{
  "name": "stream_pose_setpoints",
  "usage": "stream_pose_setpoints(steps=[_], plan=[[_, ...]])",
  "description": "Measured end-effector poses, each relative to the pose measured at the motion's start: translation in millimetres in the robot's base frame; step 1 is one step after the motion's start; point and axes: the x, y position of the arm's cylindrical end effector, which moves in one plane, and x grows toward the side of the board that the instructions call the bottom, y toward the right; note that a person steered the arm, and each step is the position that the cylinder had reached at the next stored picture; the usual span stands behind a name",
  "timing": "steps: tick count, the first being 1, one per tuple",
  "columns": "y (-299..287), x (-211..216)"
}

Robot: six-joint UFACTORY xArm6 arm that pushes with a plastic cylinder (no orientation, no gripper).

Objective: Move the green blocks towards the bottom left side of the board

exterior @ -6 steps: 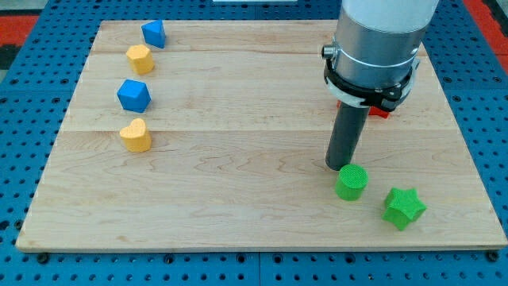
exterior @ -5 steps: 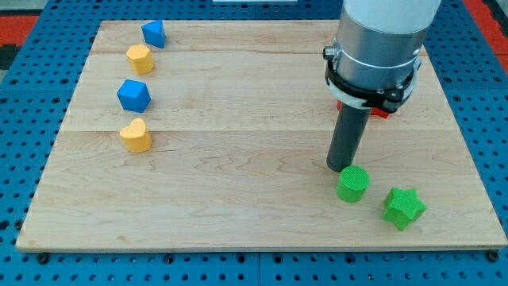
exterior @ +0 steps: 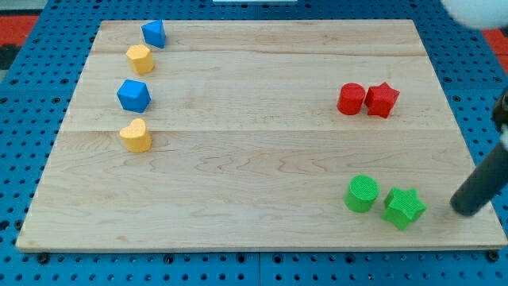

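A green cylinder (exterior: 362, 194) and a green star (exterior: 404, 207) sit close together near the board's bottom right. My tip (exterior: 462, 210) rests on the board to the right of the green star, a short gap away, not touching it. The dark rod slants up toward the view's right edge.
A red cylinder (exterior: 351, 98) and a red star (exterior: 382, 99) sit side by side at the right. Down the left side stand a blue block (exterior: 154, 33), a yellow block (exterior: 140, 59), a blue block (exterior: 133, 95) and a yellow heart (exterior: 136, 136). The board's right edge (exterior: 459, 119) is near my tip.
The arm swung from just above the green cylinder to the right of the green star, uncovering the red blocks. The green cylinder shifted slightly right and down, closer to the star.
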Motion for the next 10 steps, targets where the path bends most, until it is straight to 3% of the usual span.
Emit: stream_pose_setpoints(steps=[3,5,6,7,8,10], plan=[[-153.4,-67.7],[-293.6,-56.8],[-271.1,-44.7],[-241.2,-75.3],[-241.2,-112.0],[-243.6,-114.4]])
